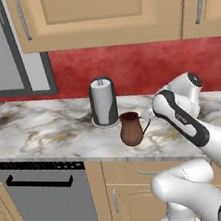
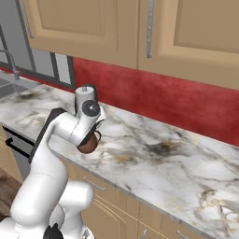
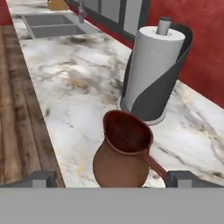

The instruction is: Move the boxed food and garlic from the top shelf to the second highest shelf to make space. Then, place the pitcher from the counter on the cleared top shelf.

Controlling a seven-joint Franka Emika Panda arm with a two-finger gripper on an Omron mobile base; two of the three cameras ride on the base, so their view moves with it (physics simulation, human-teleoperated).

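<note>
The reddish-brown pitcher [image 1: 131, 129] stands upright on the white-grey marbled counter [image 1: 34, 129], its handle pointing towards the arm. In the hand view the pitcher [image 3: 124, 157] sits close in, between my two fingertips [image 3: 41, 178], which stand far apart on either side of it without touching it. My gripper [image 3: 114, 178] is open, level with the jug's belly. In the right base view the pitcher [image 2: 88, 144] is mostly hidden behind my hand. The boxed food, the garlic and the top shelf are out of view.
A dark grey paper towel holder [image 1: 103, 102] stands just behind the pitcher, near the red backsplash [image 1: 125, 64]. A sink [image 3: 52, 26] lies further along the counter. Wooden cabinets [image 1: 96, 8] hang overhead, and a dishwasher [image 1: 45, 194] sits below the counter edge.
</note>
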